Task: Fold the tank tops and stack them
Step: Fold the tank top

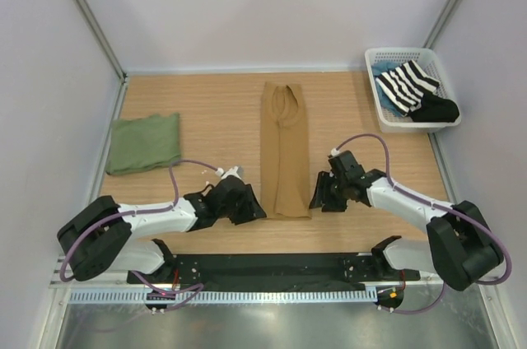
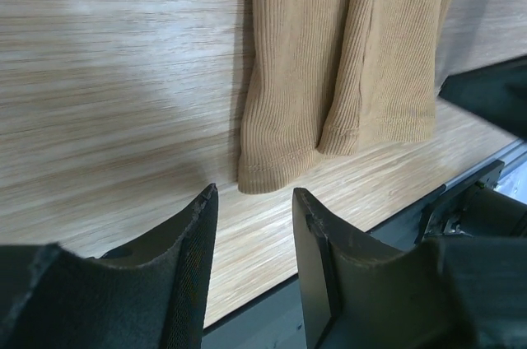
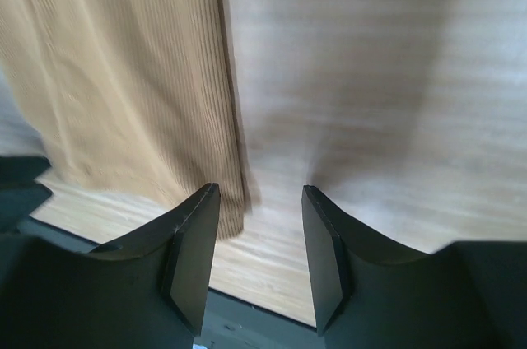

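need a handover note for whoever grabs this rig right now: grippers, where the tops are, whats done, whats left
Left gripper: open, empty, fingers just short of the near left corner of the tan top.
Right gripper: open, empty, beside its near right edge.
Tan top: mid-table, folded lengthwise into a long strip.
Green top: folded, lying at the table's left side.
Done: green folded, tan narrowed.
Left: probably fold the tan strip crosswise, then stack the two.

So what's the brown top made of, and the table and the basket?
The brown top looks like soft ribbed knit cloth, maybe cotton: fine lines run down it and its hem is stitched. The table looks like pale wood or a wood-look sheet, matte, with straight grain. The basket seems to be white plastic with slotted walls.
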Motion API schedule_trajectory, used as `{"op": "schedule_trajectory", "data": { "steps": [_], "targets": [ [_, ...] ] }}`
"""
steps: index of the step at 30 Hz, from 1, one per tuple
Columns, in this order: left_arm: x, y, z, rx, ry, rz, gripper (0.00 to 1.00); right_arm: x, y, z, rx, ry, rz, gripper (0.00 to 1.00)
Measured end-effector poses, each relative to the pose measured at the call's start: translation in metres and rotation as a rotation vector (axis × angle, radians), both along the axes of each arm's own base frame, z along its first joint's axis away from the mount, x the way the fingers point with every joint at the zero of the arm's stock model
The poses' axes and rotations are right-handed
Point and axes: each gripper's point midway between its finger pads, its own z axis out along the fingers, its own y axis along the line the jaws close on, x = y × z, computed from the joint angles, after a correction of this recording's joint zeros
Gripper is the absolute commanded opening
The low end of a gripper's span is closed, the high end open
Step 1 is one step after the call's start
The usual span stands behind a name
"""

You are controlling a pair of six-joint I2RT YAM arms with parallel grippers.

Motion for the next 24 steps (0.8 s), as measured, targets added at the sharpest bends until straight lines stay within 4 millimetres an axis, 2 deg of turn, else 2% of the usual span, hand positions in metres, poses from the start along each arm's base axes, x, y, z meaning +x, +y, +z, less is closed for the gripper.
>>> {"op": "schedule_trajectory", "data": {
  "steps": [3,5,11,17,20,21,22,24],
  "targets": [
    [0.0,-0.004,-0.001,0.004,0.007,-0.011,0.44,-0.019,0.003,-0.003,0.007,0.017,0.017,0.51],
    [-0.001,-0.006,-0.002,0.006,0.011,-0.016,0.44,-0.024,0.007,0.001,0.025,0.007,0.027,0.51],
    [0.001,-0.01,-0.002,0.013,0.018,-0.019,0.43,-0.023,0.017,0.016,0.07,-0.046,0.037,0.52],
    [0.002,-0.011,-0.004,0.019,0.023,-0.018,0.4,-0.023,0.021,0.013,0.079,-0.039,0.043,0.48],
    [0.004,-0.014,-0.005,0.023,0.026,-0.018,0.32,-0.026,0.024,0.003,0.084,-0.015,0.048,0.36],
    [0.005,-0.014,-0.006,0.027,0.027,-0.019,0.3,-0.029,0.024,-0.001,0.082,-0.002,0.049,0.27],
    [0.005,-0.015,-0.007,0.03,0.031,-0.019,0.25,-0.032,0.023,-0.005,0.079,0.007,0.05,0.21],
    [0.005,-0.016,-0.009,0.034,0.033,-0.021,0.2,-0.037,0.021,-0.01,0.08,0.025,0.045,0.12]
  ]
}}
